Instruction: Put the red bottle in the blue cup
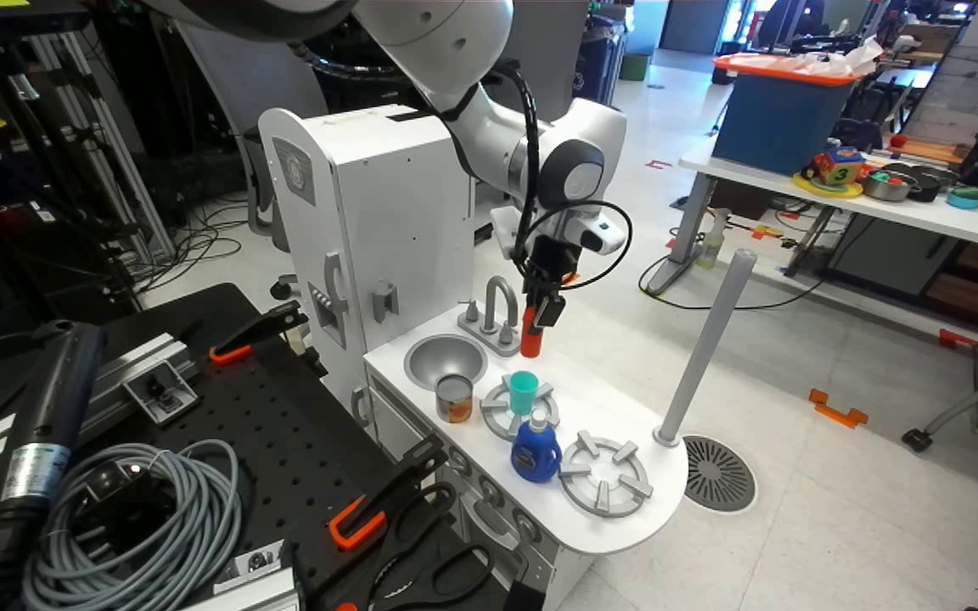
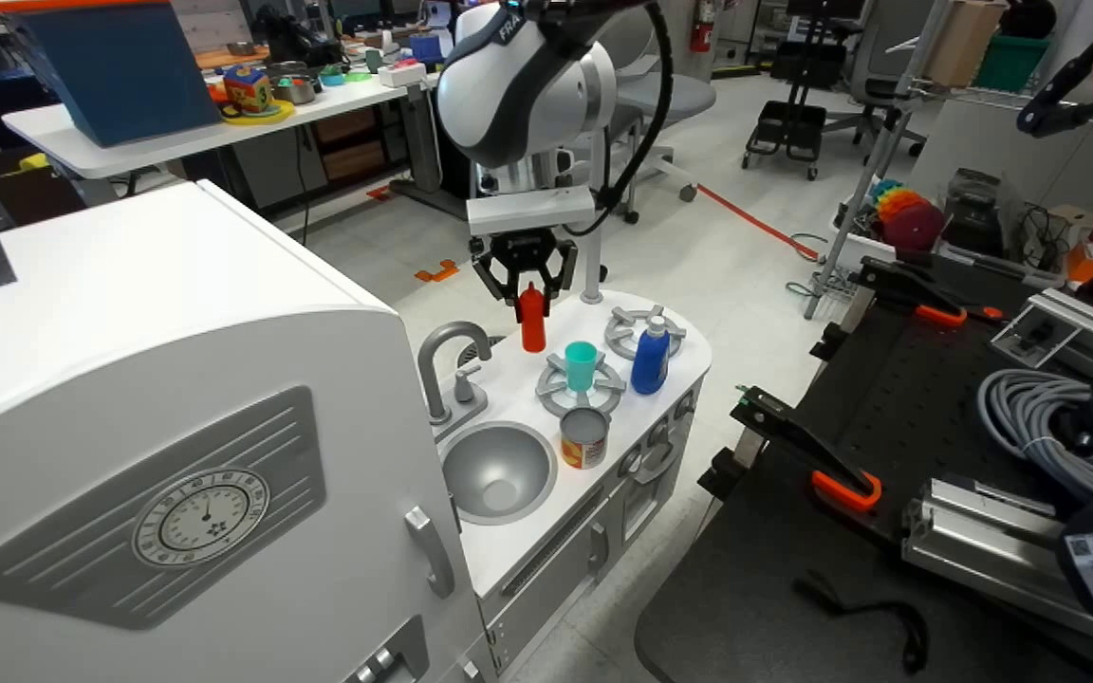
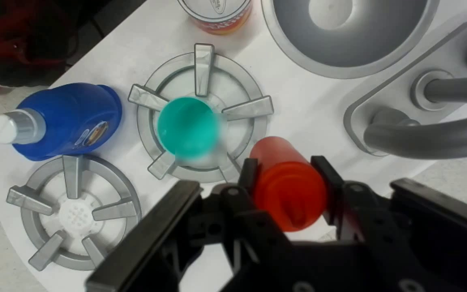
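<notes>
Wrist view: there's your hand (image 3: 287, 174), black fingers (image 3: 249, 174) snug on both sides of the red bottle (image 3: 292, 198), spread just as wide as the bottle and no wider, so you have it.
Red bottle: upright in your grip, nozzle up, and you've got it right beside the burner (image 3: 249, 108) nearer the sink (image 3: 371, 44), over on the faucet (image 3: 432, 142) side.
Blue-green cup (image 3: 188, 127): mouth up on that same burner, and here your bottle is outside it, a gap showing between the two in both exterior views.
Can (image 1: 455, 407): in both exterior views it stands upright, near the sink and near the cup's burner.
Blue bottle (image 3: 69, 119): upright, pale cap on top, close by the farther burner (image 3: 114, 211), well apart from your fingers.
White surface (image 3: 318, 113): carrying both burners, the cup, the can and the blue bottle; your red bottle's base is up clear of it.
</notes>
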Available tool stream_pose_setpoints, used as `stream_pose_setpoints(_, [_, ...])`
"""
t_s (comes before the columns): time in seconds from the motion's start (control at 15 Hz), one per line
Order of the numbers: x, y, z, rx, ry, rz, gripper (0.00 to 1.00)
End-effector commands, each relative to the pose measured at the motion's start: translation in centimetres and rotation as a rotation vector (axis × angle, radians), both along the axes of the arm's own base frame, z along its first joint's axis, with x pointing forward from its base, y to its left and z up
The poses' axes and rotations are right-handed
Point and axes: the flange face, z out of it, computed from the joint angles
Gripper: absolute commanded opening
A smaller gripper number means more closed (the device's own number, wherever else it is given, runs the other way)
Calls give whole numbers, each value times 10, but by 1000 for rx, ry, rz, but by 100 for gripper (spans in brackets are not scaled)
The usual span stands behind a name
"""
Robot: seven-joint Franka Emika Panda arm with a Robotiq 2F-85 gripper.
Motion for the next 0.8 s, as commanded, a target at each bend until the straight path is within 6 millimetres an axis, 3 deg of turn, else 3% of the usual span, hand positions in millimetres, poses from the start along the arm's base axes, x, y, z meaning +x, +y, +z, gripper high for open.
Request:
stream_pose_setpoints(0.0, [-27, -5, 15, 17, -3, 42, 12])
stream_pose_setpoints(0.4, [-70, -18, 23, 16, -49, 74, 12])
stream_pose_setpoints(0.73, [-82, -40, 32, 14, -91, 40, 12])
